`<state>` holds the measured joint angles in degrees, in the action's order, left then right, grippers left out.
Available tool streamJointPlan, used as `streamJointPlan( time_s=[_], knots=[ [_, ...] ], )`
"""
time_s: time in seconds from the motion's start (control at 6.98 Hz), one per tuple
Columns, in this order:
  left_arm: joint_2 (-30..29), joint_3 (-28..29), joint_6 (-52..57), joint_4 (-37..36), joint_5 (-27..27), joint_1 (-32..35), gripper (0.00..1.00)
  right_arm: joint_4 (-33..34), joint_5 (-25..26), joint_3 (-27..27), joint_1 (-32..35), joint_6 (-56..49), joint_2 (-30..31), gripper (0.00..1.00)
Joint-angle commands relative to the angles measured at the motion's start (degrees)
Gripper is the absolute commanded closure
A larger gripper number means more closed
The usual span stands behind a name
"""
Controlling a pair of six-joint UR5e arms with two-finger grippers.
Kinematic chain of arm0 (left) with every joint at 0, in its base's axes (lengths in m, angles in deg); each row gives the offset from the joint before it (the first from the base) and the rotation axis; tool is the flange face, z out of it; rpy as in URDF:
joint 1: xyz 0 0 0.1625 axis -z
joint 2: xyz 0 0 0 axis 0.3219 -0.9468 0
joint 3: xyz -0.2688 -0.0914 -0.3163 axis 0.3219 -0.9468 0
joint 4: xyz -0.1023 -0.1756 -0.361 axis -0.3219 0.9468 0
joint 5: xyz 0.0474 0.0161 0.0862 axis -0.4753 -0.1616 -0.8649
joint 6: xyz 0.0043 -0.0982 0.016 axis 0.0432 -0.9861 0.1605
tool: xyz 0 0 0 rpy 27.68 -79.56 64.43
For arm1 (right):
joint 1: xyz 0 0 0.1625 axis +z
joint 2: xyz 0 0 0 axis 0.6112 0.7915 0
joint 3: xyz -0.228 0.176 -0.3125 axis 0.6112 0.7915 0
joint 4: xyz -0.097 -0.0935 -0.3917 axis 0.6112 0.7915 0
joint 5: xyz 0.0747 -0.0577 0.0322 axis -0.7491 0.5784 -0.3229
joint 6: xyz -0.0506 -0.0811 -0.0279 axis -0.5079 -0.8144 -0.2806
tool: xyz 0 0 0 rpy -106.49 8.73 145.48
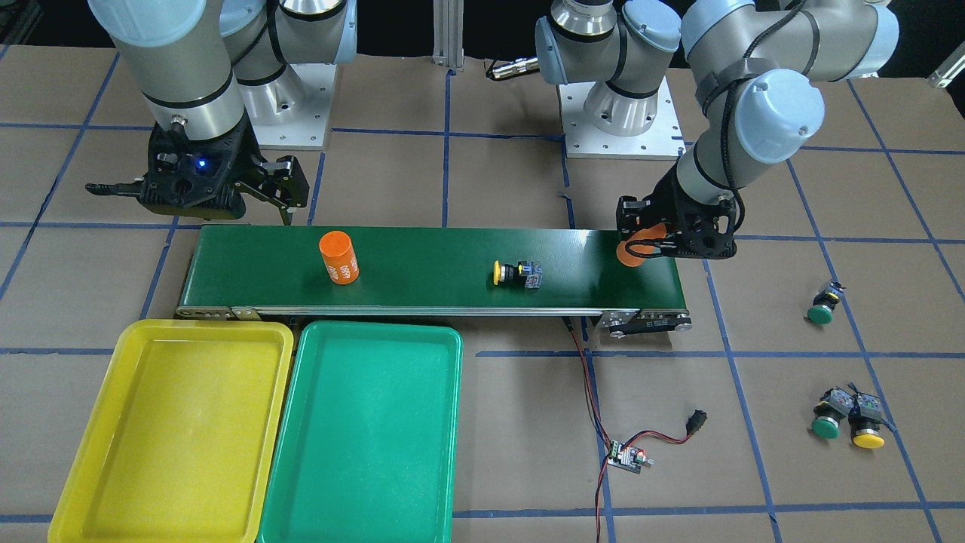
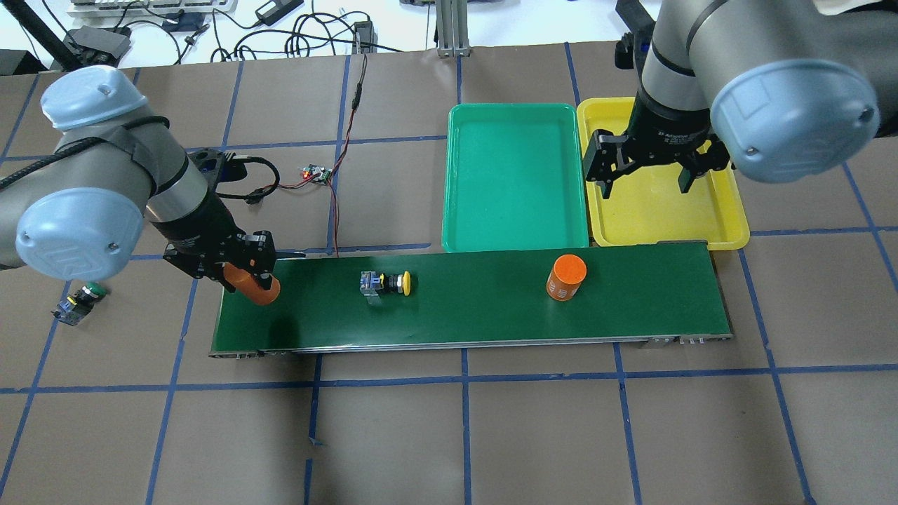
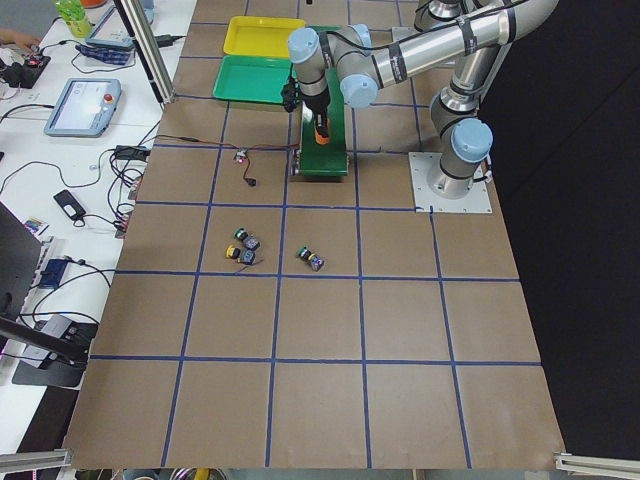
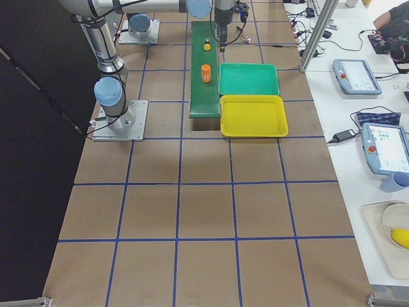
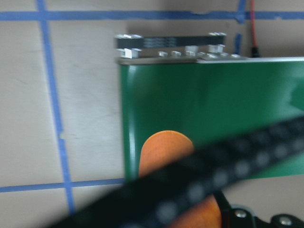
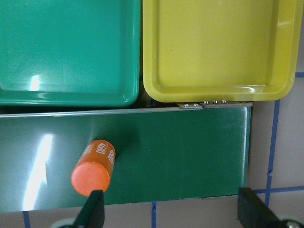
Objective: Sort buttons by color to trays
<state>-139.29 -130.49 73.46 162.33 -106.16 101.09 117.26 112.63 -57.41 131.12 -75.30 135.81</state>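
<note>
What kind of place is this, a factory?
Probably a robotics lab, not a factory: a left arm and right arm bolted to a table with a blue tape grid, a conveyor belt with loose wiring, and a side bench holding a control tablet and cables.

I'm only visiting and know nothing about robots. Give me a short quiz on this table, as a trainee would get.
1. True or false: the yellow plastic tray and the green plastic tray both hold buttons.
2. What does the left hand grip? A) a yellow-capped button B) an orange cylinder C) nothing
3. Fill in: the push-button lying on the dark-green conveyor belt has a ____ cap.
Key: 1 false, both are empty; 2 B; 3 yellow.
</note>
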Motion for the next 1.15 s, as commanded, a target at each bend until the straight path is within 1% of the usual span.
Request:
streamJointPlan(
  time_s=[0.0, 0.14, 0.29, 0.43, 0.57, 0.72, 0.86, 1.0],
  knots=[
    [-1.0, -2.9, -1.49, -4.18, -0.02, 1.71, 0.9, 0.94, -1.84, -6.04, -0.11, -2.89, 2.3, 0.0],
    [-0.92, -5.18, -1.31, -7.08, -0.11, 1.71, 0.64, 3.29, -5.44, -8.32, -0.2, -13.09, 3.35, 0.0],
    [-1.09, -5.73, -1.92, -9.19, 0.06, 1.71, 0.16, 7.15, -5.04, -10.96, -0.46, -28.25, 4.41, 0.0],
    [-0.92, -5.56, -1.66, -9.3, -0.03, 1.71, 0.0, 8.93, -4.69, -13.94, -0.29, -35.53, 6.33, 0.0],
    [0.13, -4.08, -1.31, -9.3, -0.46, 1.19, 0.0, 14.25, -3.29, -18.41, -0.46, -45.35, 8.44, 0.01],
    [0.23, -1.02, -0.53, -8.26, -0.64, -0.21, 0.0, 20.92, -3.1, -22.81, -0.55, -57.54, 8.98, 0.02],
    [-0.47, 2.41, -0.52, -5.03, -0.55, -2.92, 0.0, 24.38, -3.01, -24.94, -0.55, -68.11, 8.99, 0.01],
    [-0.82, 4.18, 0.79, -4.82, -0.47, -6.6, 0.0, 26.06, -2.93, -24.96, -0.46, -75.87, 9.16, 0.0]
  ],
)
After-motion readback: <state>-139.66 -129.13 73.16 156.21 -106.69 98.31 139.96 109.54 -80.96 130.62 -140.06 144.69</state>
